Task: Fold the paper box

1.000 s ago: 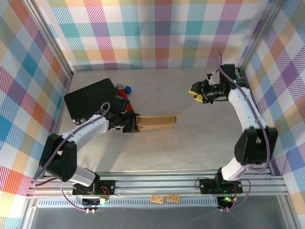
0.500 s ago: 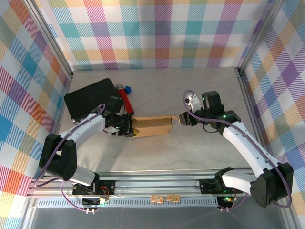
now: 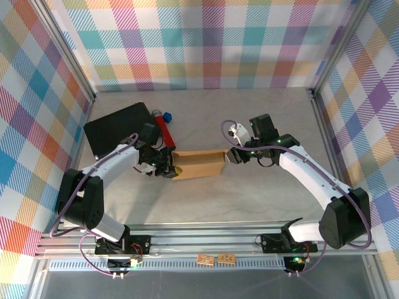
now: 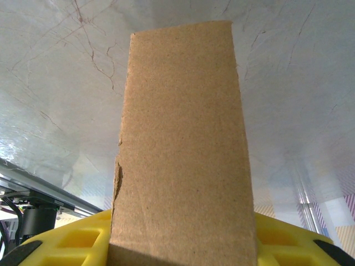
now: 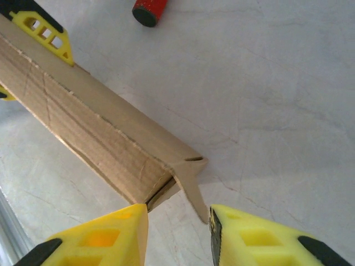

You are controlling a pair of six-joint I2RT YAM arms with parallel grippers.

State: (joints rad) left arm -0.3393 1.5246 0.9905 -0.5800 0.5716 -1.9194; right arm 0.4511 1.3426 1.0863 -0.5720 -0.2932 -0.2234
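Paper box: plain brown corrugated cardboard (image 3: pixel 199 164), folded into a long, narrow, flat-sided shape; it lies near the middle of the table, lengthwise between the two grippers.
Box surface: matte and finely grained in the left wrist view, with one slightly torn long edge; in the right wrist view it shows faint diagonal creases and a fluted cut edge at the near end.
Box end tab: a small pointed flap (image 5: pixel 193 188) sticks out from the right end and hangs down toward the table.
Left gripper: clenched on the left end of the paper box (image 3: pixel 168 167); the cardboard runs out between its yellow fingers (image 4: pixel 72 244), which are moulded plastic with square recesses.
Right gripper: closing at the box's right end; its yellow fingers (image 5: pixel 105 238) stand either side of the hanging tab, with no clear pinch on it.
Table: pale grey-white sheet (image 3: pixel 249 118), smooth and slightly glossy, veined with thin crease-like lines.
Black case: flat, dark, rectangular (image 3: pixel 115 129), at the back left, angled to the table edge, a short way from the box.
Red cylinder: a glossy round stick (image 3: pixel 164 131) just beside the case, with a separate blue block beside its far end.
Arms: white shells with black joints and thin looping cables (image 3: pixel 305 171).
Walls: fabric-like plaid in pastel squares (image 3: pixel 206 43).
Rails: ribbed aluminium bars (image 3: pixel 206 240) along the near edge.
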